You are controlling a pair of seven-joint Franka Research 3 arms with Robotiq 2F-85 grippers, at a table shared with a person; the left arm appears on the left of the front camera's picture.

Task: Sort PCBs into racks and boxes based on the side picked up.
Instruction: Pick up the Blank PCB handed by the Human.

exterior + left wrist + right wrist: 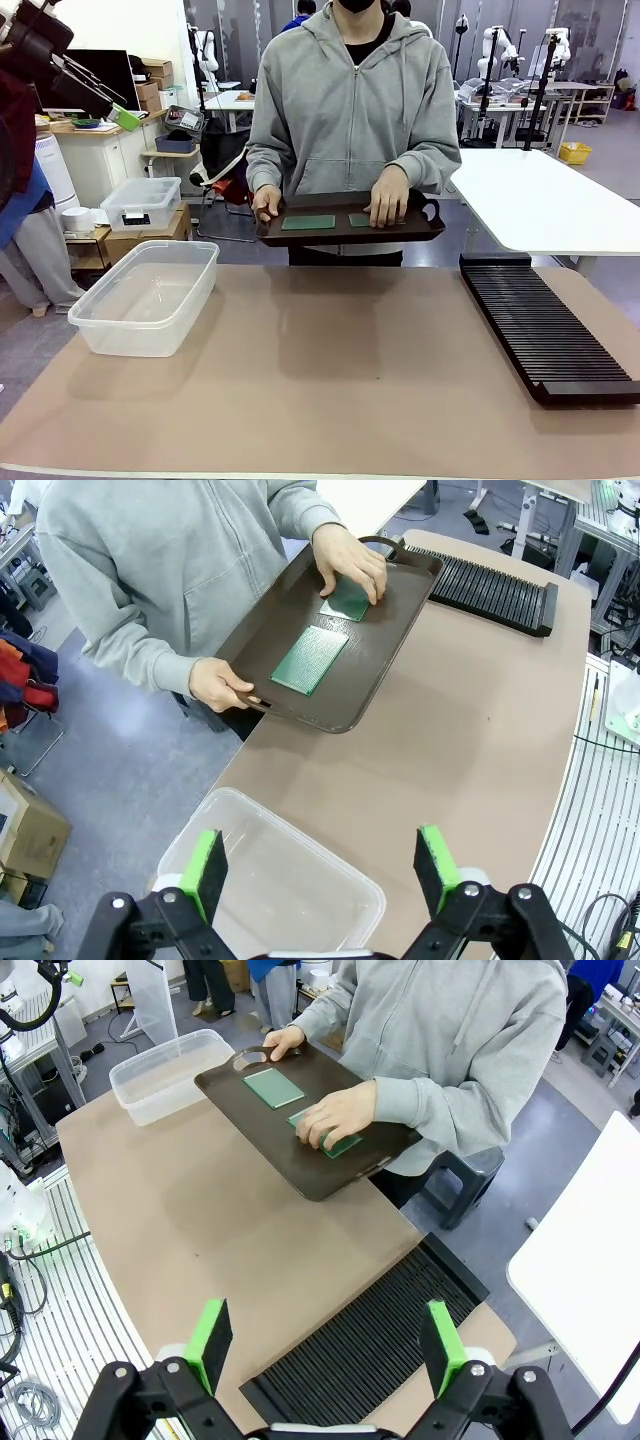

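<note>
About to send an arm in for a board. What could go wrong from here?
1. The person's hand rests on the right PCB; reaching there could hit it. Prefer the left PCB.
2. The tray looks hand-held at the far edge of the table, so it may shift under a push.
3. Both PCBs lie flat, so a pinch may scrape the tray.

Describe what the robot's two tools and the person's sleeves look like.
The left tool and right tool have black jointed fingers with silver bolts, each tipped with a bright green pad. The person wears a grey hooded sweatshirt with long cuffed sleeves.
</note>
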